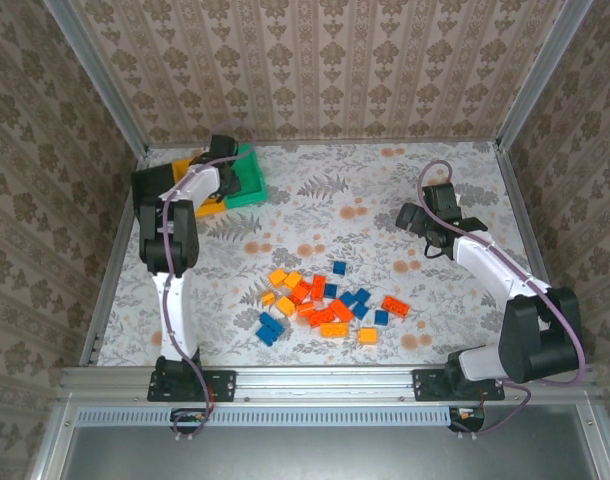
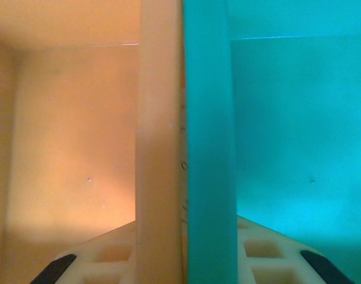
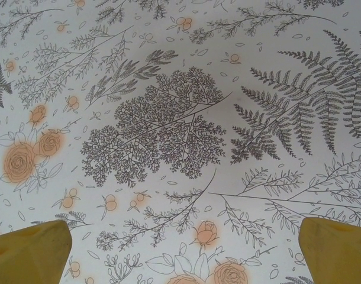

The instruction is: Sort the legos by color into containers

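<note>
Left gripper (image 2: pixel 186 269) clamped across containers (image 2: pixel 160 148) | right gripper (image 3: pixel 183 251) spread, facing table (image 3: pixel 168 118)

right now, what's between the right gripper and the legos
Nothing, just bare floral table between right gripper and legos, in the top view.

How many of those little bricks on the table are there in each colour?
Blue bricks: 8
Yellow-orange bricks: 6
Red-orange bricks: 6
Total: 20, roughly; some overlap, so I may be off by one.
</note>
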Robot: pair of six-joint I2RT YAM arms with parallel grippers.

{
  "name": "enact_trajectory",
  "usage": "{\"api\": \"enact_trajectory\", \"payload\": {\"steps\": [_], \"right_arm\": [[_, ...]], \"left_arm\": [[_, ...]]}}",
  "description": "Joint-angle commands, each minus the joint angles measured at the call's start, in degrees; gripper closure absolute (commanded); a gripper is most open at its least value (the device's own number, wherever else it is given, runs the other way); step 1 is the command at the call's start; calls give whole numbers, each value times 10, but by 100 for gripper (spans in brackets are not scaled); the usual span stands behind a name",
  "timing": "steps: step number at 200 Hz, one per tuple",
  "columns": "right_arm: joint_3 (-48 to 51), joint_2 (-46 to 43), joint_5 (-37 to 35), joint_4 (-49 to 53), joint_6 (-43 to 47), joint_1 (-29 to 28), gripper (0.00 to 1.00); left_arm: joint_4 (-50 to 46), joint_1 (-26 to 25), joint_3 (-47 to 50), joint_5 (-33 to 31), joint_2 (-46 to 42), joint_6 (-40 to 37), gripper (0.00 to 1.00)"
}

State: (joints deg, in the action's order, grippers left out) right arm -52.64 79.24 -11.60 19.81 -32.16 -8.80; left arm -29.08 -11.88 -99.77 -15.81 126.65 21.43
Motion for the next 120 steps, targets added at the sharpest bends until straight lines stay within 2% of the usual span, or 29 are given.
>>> {"api": "enact_trajectory", "payload": {"steps": [1, 54, 70, 120], "right_arm": [[-17, 22, -17, 20, -16, -3, 0], [-11, 31, -18, 19, -32, -3, 0], [-6, 30, -21, 19, -35, -3, 0], [8, 22, -26, 21, -39, -3, 0]], "left_arm": [[-14, -35, 31, -2, -46, 9, 100], [-40, -138, 79, -7, -98, 105, 100], [-42, -190, 83, -9, -101, 136, 100], [-98, -299, 7, -43, -59, 206, 100]]}}
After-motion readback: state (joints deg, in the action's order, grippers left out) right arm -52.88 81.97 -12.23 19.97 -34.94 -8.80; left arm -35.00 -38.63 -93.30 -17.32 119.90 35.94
